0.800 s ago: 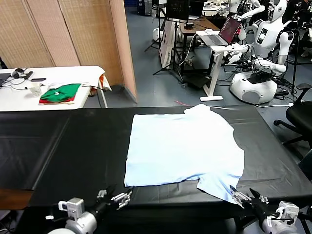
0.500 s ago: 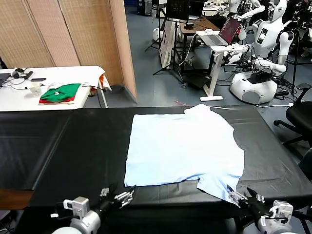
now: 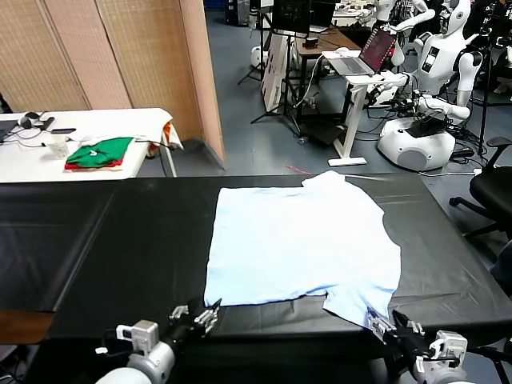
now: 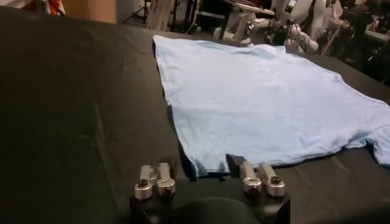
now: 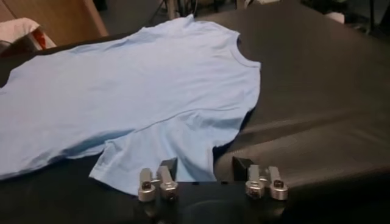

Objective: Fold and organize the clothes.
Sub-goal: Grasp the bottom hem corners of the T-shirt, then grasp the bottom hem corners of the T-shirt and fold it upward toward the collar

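The pale light-blue T-shirt (image 3: pixel 300 244) lies flat on the black desk (image 3: pixel 120 240). The left gripper (image 3: pixel 200 314) sits at the shirt's near hem corner, jaws apart astride it. The right gripper (image 3: pixel 382 326) sits at the near sleeve's edge, jaws apart around it.

A pale blue T-shirt (image 3: pixel 304 244) lies flat on the black table (image 3: pixel 120 240), both grippers at its near edge.
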Motion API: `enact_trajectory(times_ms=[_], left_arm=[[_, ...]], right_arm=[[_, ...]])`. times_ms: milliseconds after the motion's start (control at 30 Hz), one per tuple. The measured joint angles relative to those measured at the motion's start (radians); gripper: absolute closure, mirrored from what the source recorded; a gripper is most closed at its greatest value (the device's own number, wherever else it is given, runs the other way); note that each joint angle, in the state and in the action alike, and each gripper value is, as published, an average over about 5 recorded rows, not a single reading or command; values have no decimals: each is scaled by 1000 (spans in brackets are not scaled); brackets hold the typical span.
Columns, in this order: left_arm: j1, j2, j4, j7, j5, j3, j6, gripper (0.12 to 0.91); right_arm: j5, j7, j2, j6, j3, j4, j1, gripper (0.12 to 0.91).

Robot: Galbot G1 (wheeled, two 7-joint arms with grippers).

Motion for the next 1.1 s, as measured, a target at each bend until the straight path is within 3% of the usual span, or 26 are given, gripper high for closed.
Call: enact_trajectory(times_ms=[100, 400, 667, 833, 967, 1100], left_arm=[[15, 5, -10, 0, 18, -3, -2, 874], [102, 19, -73, -32, 44, -60, -24, 883], [211, 26, -143, -37, 48, -148, -43, 883], [233, 2, -175, -25, 61, -164, -98, 883], [189, -30, -155, -10, 69, -149, -151, 883], [100, -55, -96, 2, 74, -125, -173, 883]], right_arm=[[0, 19, 6, -3, -2, 25, -16, 885], [-15, 64, 7, -77, -19, 122, -70, 885], [-5, 44, -13, -72, -22, 145, -79, 885], [2, 11, -39, -16, -10, 122, -28, 885], [10, 21, -70, -1, -20, 72, 47, 885], [-12, 30, -101, 8, -45, 1, 138, 885]])
